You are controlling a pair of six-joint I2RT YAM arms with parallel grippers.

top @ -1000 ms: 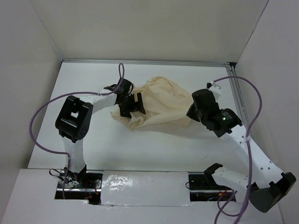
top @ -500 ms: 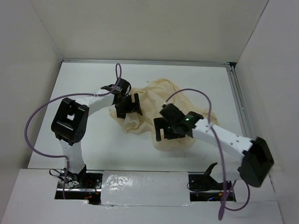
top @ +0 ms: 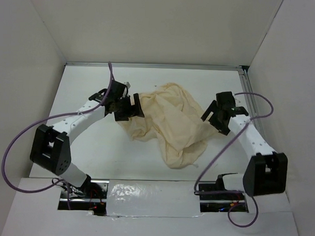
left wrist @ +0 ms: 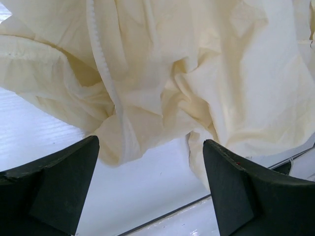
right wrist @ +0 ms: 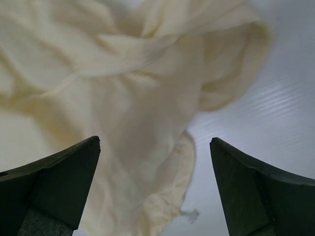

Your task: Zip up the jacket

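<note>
Across the flat white table point(top: 94, 152), toward its far middle: crumpled cream soft-cloth hooded jacket point(top: 170, 118), heaped and folded over itself, one lobe trailing toward the near edge. At its left edge, black two-finger left gripper point(top: 136, 106), spread wide and holding nothing, cloth just ahead of the fingertips in the wrist view. At its right edge, black two-finger right gripper point(top: 209, 117), likewise spread wide and empty, cloth below and ahead of it. Running down a fold in the left wrist view, pale ribbed strip of zipper teeth point(left wrist: 101, 54). Near the hem in the right wrist view, thin frayed cream drawstring end point(right wrist: 189, 215). No sign of the small dark pull in any view.

Probably still sorting and spreading the cloth, not yet zipping. Best to lay the front open and flat first. Follow the teeth down to their lower end, pinch only the edge layer there, hold the opposite hem with the other gripper for tension, and avoid grabbing several folds at once.

Compared with half a second ago: right arm withdrawn from over the jacket's middle to its right side, left arm's elbow swung down and leftward, left gripper lifted higher.
</note>
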